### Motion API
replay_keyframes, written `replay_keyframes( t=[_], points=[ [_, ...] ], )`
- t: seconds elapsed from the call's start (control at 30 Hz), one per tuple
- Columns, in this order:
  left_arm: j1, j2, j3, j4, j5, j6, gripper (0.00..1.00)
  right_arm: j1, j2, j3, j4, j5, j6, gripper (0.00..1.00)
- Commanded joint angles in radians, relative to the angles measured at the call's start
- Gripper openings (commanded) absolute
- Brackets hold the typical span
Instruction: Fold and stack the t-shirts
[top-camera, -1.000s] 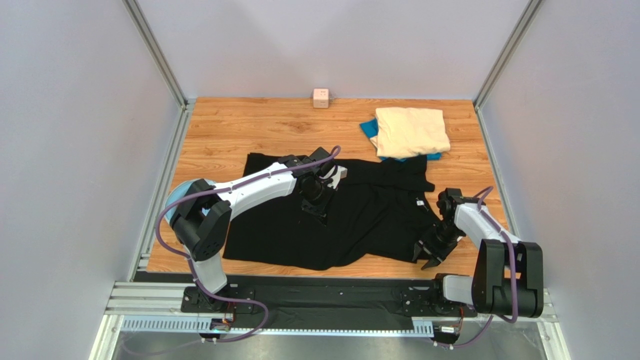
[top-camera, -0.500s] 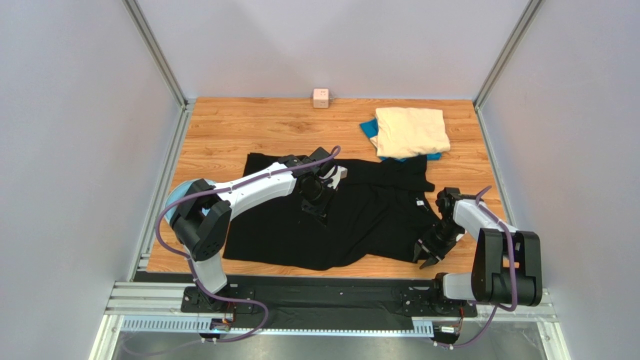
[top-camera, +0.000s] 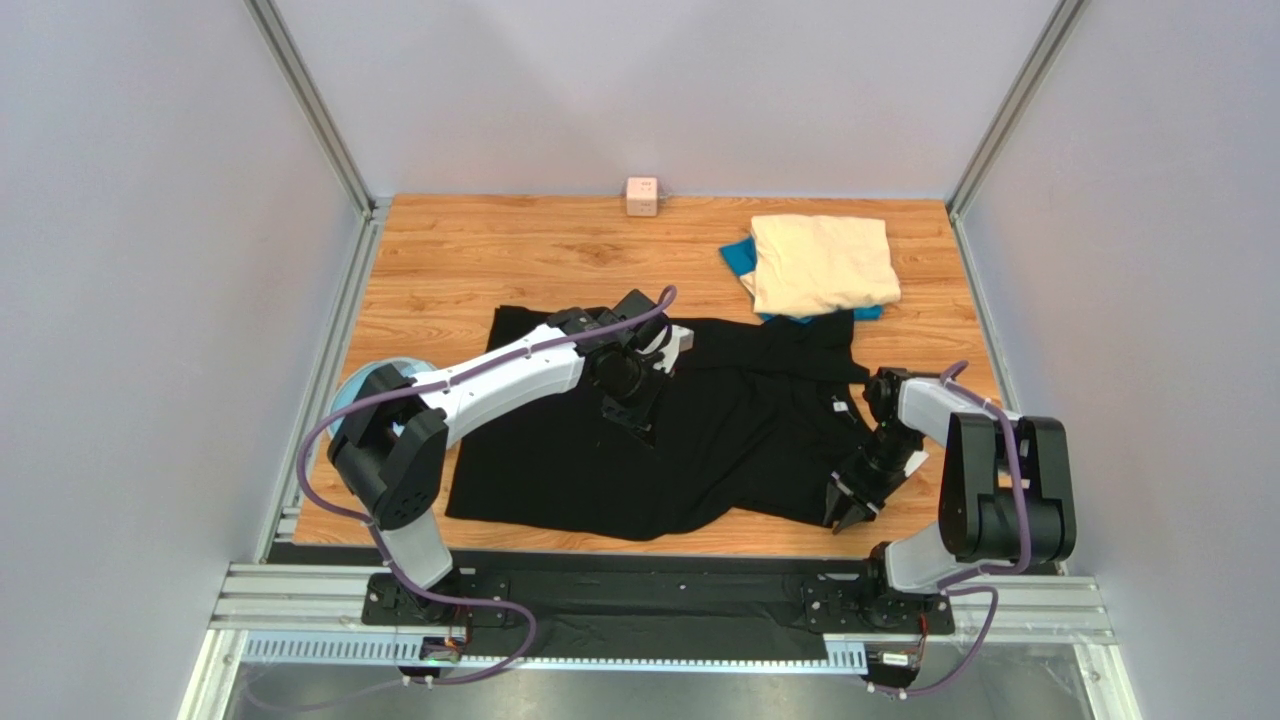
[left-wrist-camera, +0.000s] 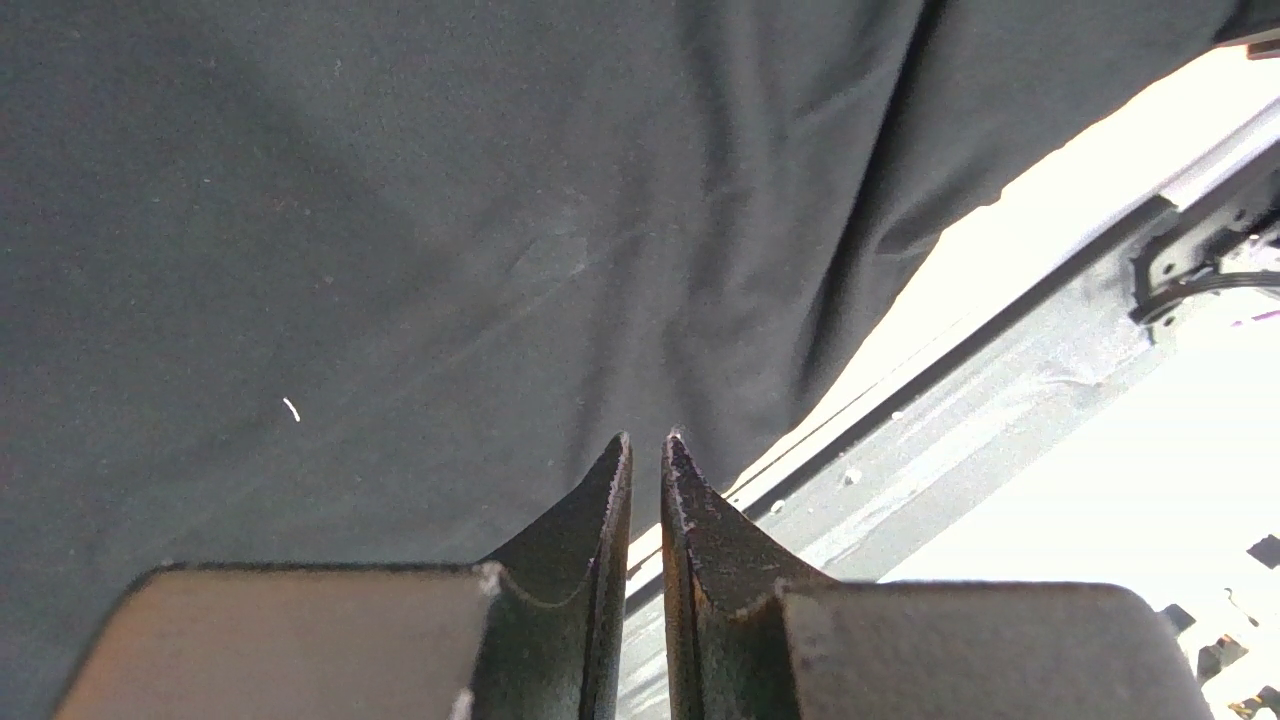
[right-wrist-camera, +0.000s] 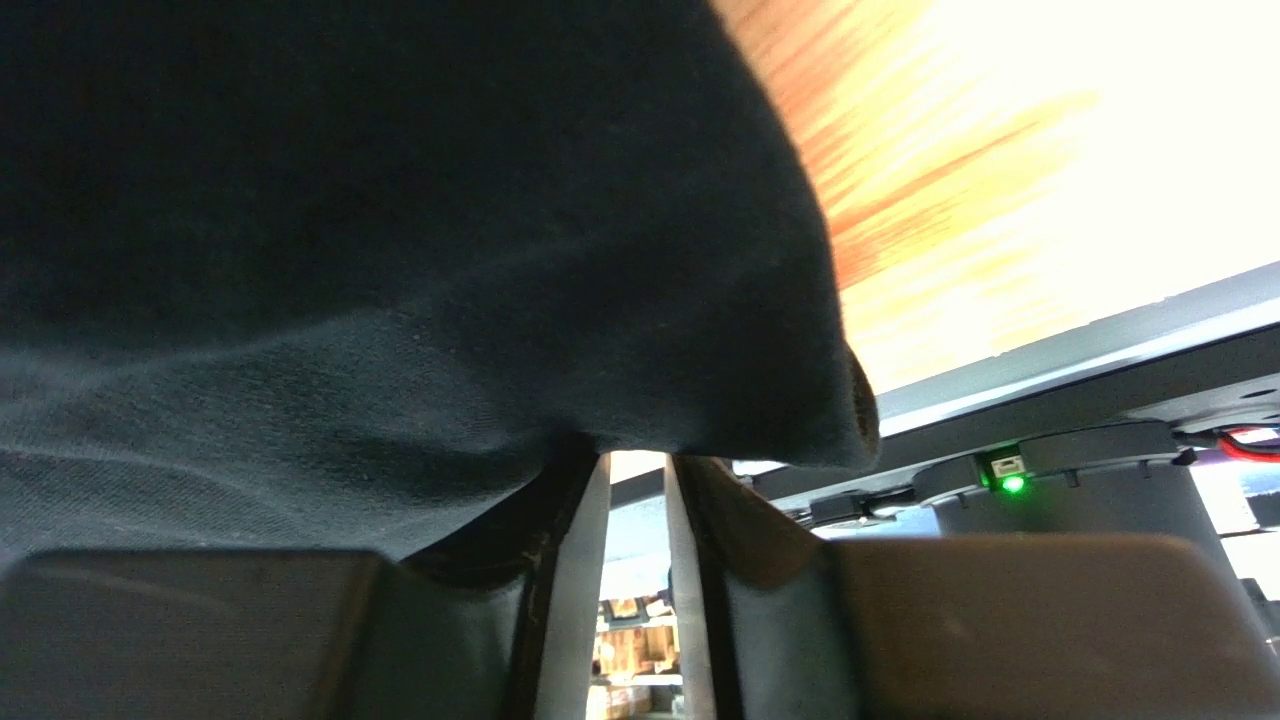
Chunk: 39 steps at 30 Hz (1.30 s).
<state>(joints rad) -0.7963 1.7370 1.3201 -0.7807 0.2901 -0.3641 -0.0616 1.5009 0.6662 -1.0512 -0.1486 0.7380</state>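
1. Pale grey walls close in a wood-grain tabletop (top-camera: 451, 255) on three sides, with a small pink cube (top-camera: 642, 195) at its far edge.
2. A large plain black cloth t-shirt (top-camera: 736, 435) lies spread and rumpled across the middle of the table. Its long axis runs left to right, and its near hem is close to the table's front edge.
3. A pale speck sits on the black shirt near its right end, too small to read. No writing or brand is legible anywhere.
4. A cream-beige cloth t-shirt (top-camera: 824, 263) lies folded into a rough rectangle at the far right. It rests on a bright blue cloth t-shirt (top-camera: 735, 258), of which only the left and near edges peek out.
5. The left gripper (top-camera: 628, 402) is over the upper middle of the black shirt. In its wrist view its fingers (left-wrist-camera: 601, 510) are drawn almost together, with the tips against the dark fabric. I cannot tell whether cloth is pinched between them.
6. The right gripper (top-camera: 842, 510) is at the shirt's near right edge. Its wrist view shows a narrow slit between the fingers (right-wrist-camera: 721, 510), and the hem drapes over the tips. Whether it has a grasp cannot be told.
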Motion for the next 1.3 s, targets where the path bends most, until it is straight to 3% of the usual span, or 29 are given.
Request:
replay_keyframes(
  t=[0.0, 0.07, 0.1, 0.13, 0.2, 0.57, 0.8, 1.27],
  points=[
    [0.003, -0.059, -0.018, 0.008, 0.004, -0.010, 0.18, 0.016, 0.036, -0.037, 0.171, 0.075, 0.046, 0.24],
    [0.003, -0.065, -0.021, 0.006, 0.003, -0.012, 0.18, 0.016, 0.030, -0.046, 0.175, 0.075, 0.052, 0.22],
    [0.003, -0.065, -0.024, 0.006, 0.003, -0.013, 0.18, 0.014, 0.024, -0.050, 0.178, 0.075, 0.055, 0.17],
    [0.003, -0.067, -0.022, 0.006, 0.003, -0.013, 0.18, 0.016, 0.021, -0.053, 0.180, 0.073, 0.055, 0.05],
    [0.002, -0.065, -0.025, 0.008, 0.003, -0.015, 0.18, 0.016, 0.013, -0.056, 0.181, 0.072, 0.055, 0.00],
    [0.003, -0.060, -0.048, 0.029, 0.004, -0.032, 0.18, 0.016, -0.145, -0.042, 0.148, 0.035, 0.000, 0.00],
    [0.003, -0.051, -0.047, 0.038, -0.002, -0.036, 0.18, 0.022, -0.303, 0.102, 0.004, -0.006, -0.055, 0.00],
    [0.003, -0.034, -0.015, 0.028, -0.009, -0.035, 0.18, 0.023, -0.279, 0.272, -0.065, -0.143, -0.037, 0.00]
  ],
)
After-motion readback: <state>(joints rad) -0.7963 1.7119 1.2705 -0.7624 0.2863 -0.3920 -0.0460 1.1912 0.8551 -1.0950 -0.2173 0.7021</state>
